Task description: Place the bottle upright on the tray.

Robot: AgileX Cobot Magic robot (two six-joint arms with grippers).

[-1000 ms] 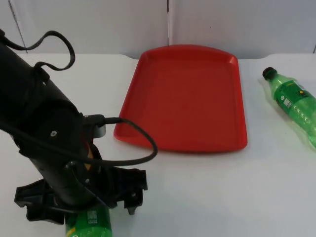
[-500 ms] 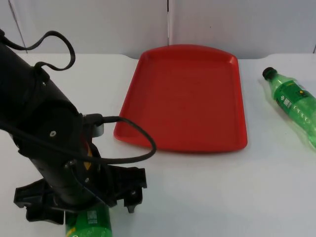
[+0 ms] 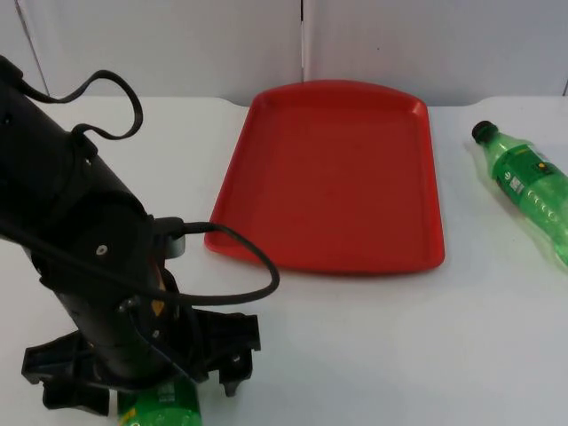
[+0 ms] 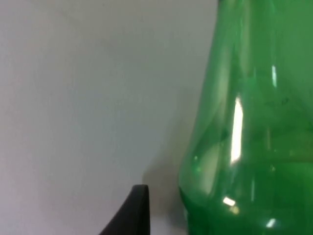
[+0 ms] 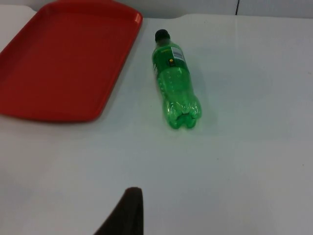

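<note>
A green plastic bottle (image 3: 161, 409) lies at the table's near left edge, mostly hidden under my left arm. My left gripper (image 3: 151, 390) is down over it and open, one finger on each side. In the left wrist view the bottle's green body (image 4: 249, 127) stands very close, a small gap away from a black fingertip (image 4: 133, 211). A second green bottle (image 3: 531, 190) with a black cap lies on its side at the right. The right wrist view has this bottle (image 5: 174, 85) ahead of my right gripper (image 5: 128, 215), which waits above the table. The red tray (image 3: 337, 169) holds nothing.
The tray's near rim (image 3: 324, 264) is a short way right of and beyond my left arm. In the right wrist view the tray (image 5: 58, 63) lies beside the lying bottle. The grey partition wall (image 3: 302, 44) closes the table's far side.
My left arm has shifted slightly toward the table's near edge, down over the near bottle. Both bottles and the tray lie where they were.
</note>
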